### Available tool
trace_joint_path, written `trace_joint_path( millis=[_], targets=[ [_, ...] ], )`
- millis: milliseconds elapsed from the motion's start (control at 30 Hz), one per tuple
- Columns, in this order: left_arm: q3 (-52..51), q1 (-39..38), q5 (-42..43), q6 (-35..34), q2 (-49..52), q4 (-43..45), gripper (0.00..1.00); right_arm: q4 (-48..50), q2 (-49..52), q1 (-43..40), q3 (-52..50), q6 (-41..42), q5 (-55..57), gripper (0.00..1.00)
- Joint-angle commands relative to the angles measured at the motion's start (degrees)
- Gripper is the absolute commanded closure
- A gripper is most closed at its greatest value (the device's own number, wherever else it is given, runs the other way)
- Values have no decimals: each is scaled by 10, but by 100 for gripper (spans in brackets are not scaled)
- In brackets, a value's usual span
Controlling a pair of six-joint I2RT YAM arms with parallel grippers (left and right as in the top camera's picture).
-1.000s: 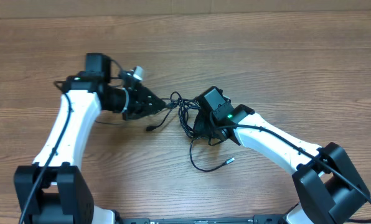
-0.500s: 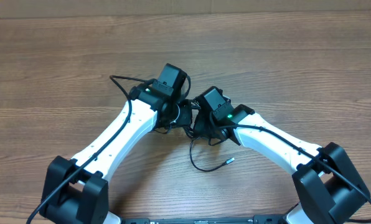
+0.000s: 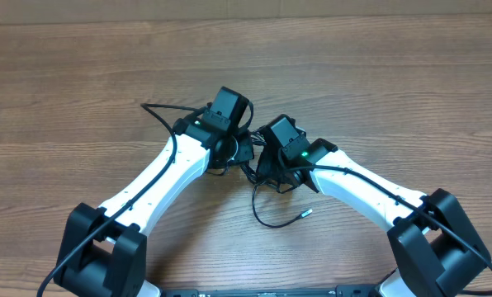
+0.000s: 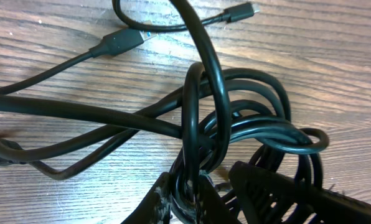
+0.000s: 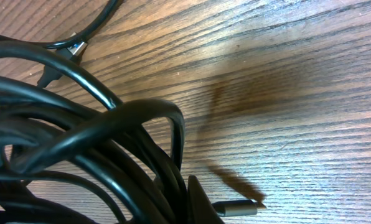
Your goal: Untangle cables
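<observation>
Now our left hand (image 4: pixel 188 196) is pinching a loop of the cables (image 4: pixel 235 127), which lie knotted on the worktop (image 3: pixel 378 82) between the two hands. Our right hand (image 3: pixel 265 169) is pressed together against the same tangle; we cannot tell whether it grips a strand. One silvery-tipped end (image 3: pixel 305 212) trails loose nearby.

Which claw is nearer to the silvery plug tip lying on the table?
Right. The right claw is at the cable tangle just above-left of the silvery plug tip; the left claw is beyond it, farther away.
</observation>
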Motion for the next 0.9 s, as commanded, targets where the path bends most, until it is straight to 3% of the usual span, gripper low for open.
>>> trace_joint_path(
  millis=[0, 133, 200, 400, 567, 633, 700, 800, 833, 867],
  targets=[
    [-6, -7, -6, -3, 16, -4, 85, 5, -1, -2, 0, -2, 5, 96],
    [-5, -7, 15, 0, 23, -6, 96, 5, -1, -2, 0, -2, 5, 96],
    [-1, 5, 61, 16, 15, -6, 96, 5, -1, -2, 0, -2, 5, 96],
    [31, 80, 282, 110, -53, -3, 96, 5, -1, -2, 0, -2, 5, 96],
    [32, 209, 481, 122, -122, 28, 96, 5, -1, -2, 0, -2, 5, 96],
    [32, 236, 487, 134, -123, 17, 96, 5, -1, -2, 0, -2, 5, 96],
    [32, 252, 438, 162, -123, -26, 96, 5, -1, -2, 0, -2, 5, 96],
    [31, 241, 288, 162, -121, -103, 94, 5, -1, -2, 0, -2, 5, 96],
    [31, 222, 234, 165, -115, -131, 88, 6, -1, -2, 0, -2, 5, 96],
    [31, 191, 202, 167, -101, -141, 72, 6, -1, -2, 0, -2, 5, 96]
  ],
)
